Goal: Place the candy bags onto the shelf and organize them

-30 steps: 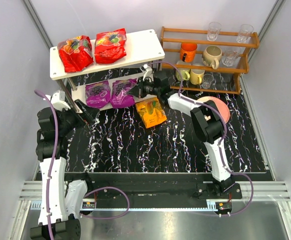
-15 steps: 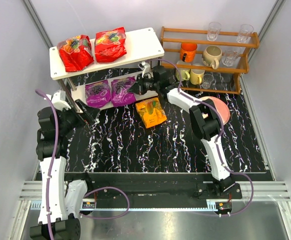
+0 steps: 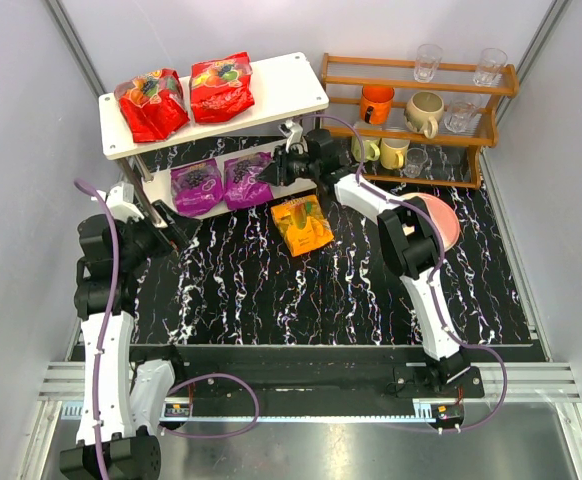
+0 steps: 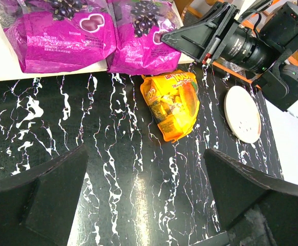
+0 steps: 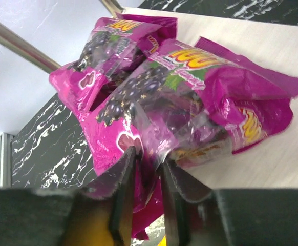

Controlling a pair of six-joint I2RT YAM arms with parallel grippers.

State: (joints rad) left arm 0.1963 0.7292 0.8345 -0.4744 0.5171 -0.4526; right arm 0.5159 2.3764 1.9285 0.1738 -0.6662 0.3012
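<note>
Candy bags [image 3: 221, 88] mostly placed: two red atop the shelf [image 3: 291, 85], two purple below; orange bag [image 3: 301, 224] lies unplaced just near of it. Right gripper [image 5: 146, 159] straddles the right purple bag [image 3: 243, 180], grip uncertain; left gripper [image 4: 144, 154] gapes empty.

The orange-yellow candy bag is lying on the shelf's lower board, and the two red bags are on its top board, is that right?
Not quite. The orange-yellow candy bag lies on the black table in front of the shelf, not on its lower board. The two red bags are on its top board. The top external view shows it.
</note>
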